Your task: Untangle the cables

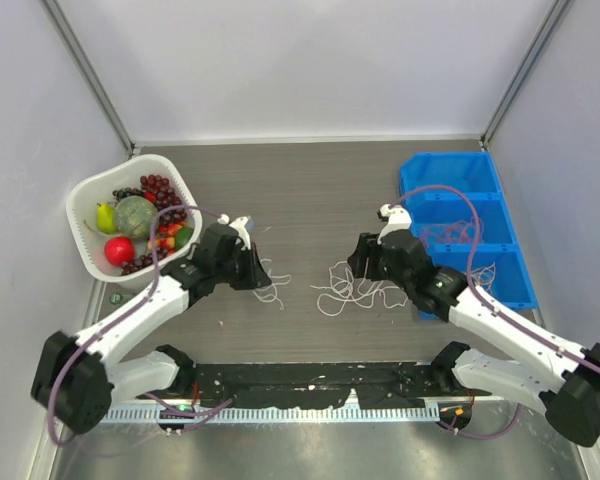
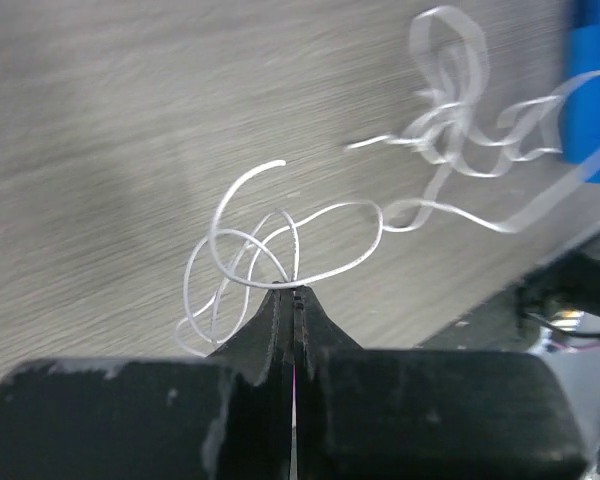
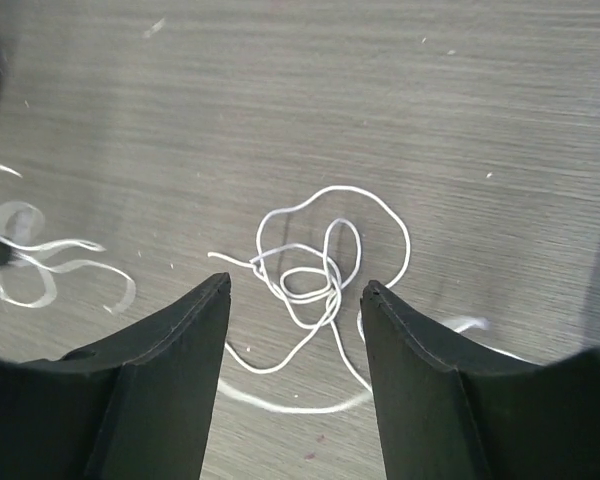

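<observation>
Thin white cables lie on the grey table. One looped white cable (image 2: 242, 243) runs into the tips of my left gripper (image 2: 296, 290), whose jaws are pressed together on a strand of it. From above, that gripper (image 1: 258, 272) sits left of centre with the cable (image 1: 272, 288) trailing beside it. A second knotted white cable (image 3: 320, 268) lies partly on the table in the gap between the spread fingers of my right gripper (image 3: 295, 287), with a strand of it raised up near them. In the top view this tangle (image 1: 348, 290) is just below the right gripper (image 1: 364, 262).
A white basket (image 1: 88, 192) of toy fruit stands at the back left. A blue bin (image 1: 500, 215) at the right holds thin reddish cables (image 1: 446, 236). Purple arm cables arch over both arms. A black rail (image 1: 310, 380) runs along the near edge.
</observation>
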Available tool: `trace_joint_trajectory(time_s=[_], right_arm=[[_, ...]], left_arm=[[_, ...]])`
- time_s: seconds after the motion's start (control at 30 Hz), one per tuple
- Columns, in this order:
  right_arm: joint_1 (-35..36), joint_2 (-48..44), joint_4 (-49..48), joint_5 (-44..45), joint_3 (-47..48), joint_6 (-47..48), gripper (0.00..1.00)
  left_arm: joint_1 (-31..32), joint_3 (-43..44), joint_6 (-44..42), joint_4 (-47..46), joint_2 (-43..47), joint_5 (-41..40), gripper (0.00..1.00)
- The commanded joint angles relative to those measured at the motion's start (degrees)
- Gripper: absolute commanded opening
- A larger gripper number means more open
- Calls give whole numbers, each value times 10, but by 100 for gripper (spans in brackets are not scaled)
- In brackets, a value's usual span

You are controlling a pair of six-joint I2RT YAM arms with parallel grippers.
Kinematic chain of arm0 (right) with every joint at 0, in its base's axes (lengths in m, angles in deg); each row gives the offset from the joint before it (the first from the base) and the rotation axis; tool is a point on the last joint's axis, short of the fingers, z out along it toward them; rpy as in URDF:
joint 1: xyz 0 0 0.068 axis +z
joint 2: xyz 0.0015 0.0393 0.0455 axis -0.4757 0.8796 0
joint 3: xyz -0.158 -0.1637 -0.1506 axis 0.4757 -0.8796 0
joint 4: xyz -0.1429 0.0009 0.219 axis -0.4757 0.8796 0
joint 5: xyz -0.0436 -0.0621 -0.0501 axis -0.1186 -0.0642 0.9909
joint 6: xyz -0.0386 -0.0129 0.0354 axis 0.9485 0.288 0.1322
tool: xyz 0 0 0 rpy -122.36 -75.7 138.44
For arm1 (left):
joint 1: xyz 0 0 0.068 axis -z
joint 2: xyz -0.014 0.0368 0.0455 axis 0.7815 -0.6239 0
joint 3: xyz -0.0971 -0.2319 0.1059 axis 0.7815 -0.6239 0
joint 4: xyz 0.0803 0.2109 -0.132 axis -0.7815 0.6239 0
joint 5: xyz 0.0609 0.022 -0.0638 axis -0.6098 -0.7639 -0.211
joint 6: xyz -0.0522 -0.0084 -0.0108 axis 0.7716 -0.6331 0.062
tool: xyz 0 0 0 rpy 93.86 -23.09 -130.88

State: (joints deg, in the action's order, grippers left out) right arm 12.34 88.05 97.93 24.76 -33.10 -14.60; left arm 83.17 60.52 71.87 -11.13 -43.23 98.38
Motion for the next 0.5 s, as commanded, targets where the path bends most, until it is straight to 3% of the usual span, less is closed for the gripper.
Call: trace_joint_trajectory(time_s=[0.0, 0.17, 0.23, 0.27, 0.37, 0.47], right_arm=[[0, 47, -4, -66, 59, 56, 61], [1, 56, -20, -84, 102, 102, 61], [1, 60, -36, -166, 115, 134, 61], [1, 60, -51, -258, 115, 151, 61], [2, 58, -140, -426, 99, 136, 61], [4, 62, -246, -468, 60, 100, 61]], left_arm=[[0, 31, -23, -32, 108, 81, 0], [1, 1, 10, -94, 165, 135, 0], [1, -10, 26, -112, 175, 148, 0], [1, -18, 34, -131, 180, 162, 0], [1, -30, 56, -173, 180, 192, 0], [1, -32, 67, -200, 166, 215, 0]])
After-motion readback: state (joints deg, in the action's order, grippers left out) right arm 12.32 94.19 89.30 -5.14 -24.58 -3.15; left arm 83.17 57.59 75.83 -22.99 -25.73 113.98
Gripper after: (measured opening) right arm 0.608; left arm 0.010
